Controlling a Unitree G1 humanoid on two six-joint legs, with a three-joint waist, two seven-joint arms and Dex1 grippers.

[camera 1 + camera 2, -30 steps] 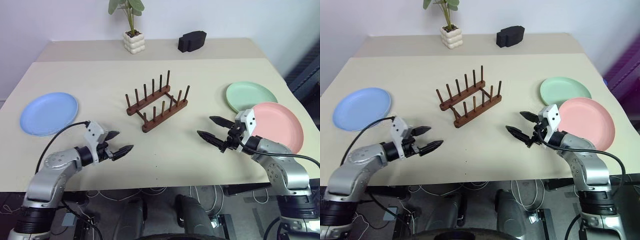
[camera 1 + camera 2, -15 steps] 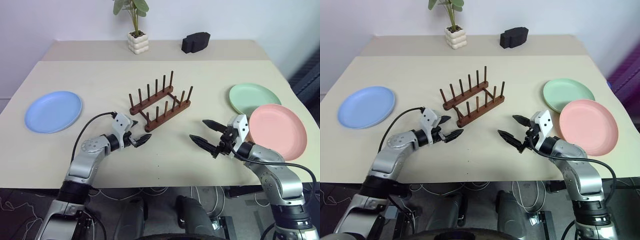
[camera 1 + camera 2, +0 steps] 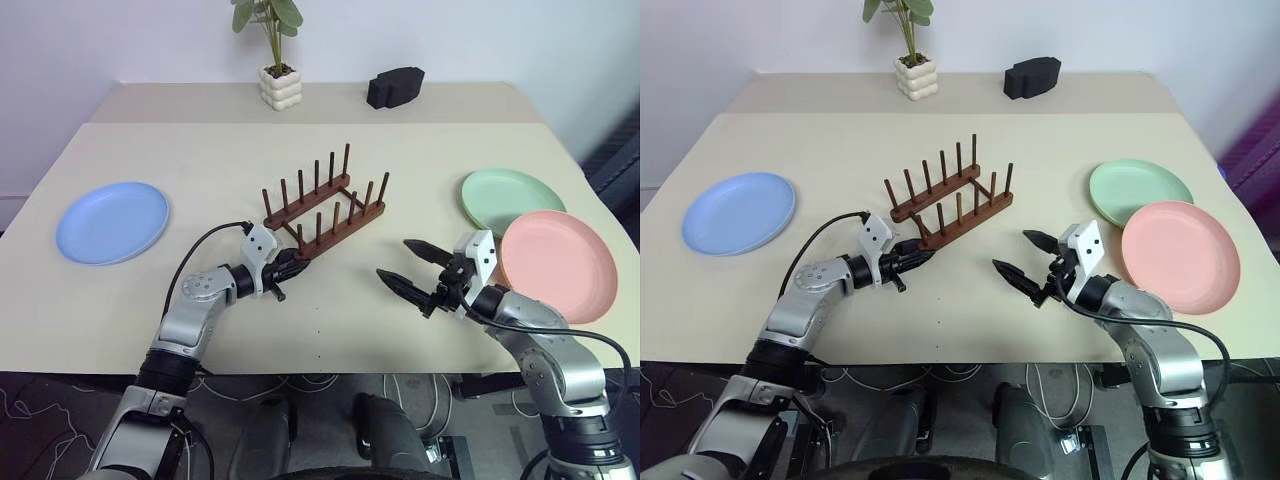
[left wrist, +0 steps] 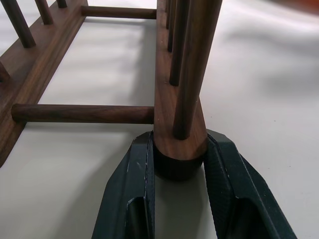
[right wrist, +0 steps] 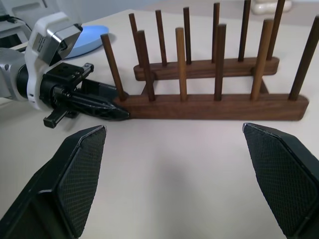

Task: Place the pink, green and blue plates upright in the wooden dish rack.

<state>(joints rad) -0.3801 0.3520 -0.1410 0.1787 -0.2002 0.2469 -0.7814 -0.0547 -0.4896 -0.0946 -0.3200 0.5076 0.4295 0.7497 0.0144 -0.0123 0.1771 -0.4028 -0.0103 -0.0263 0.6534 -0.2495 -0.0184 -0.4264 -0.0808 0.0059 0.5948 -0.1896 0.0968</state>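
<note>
Left gripper (image 4: pixel 179 172) clamped on near rail end of wooden dish rack (image 3: pixel 325 212). Right gripper (image 3: pixel 408 268) spread apart, empty, right of rack.

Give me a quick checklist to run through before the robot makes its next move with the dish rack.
1. Left gripper closed on the near rail end of the wooden dish rack: ok.
2. Right gripper open and holding nothing: ok.
3. Rack slots free of plates: ok.
4. Pink plate, green plate and blue plate lying flat on the table: ok.
5. Grip firm enough to shift the rack: cannot tell.
</note>
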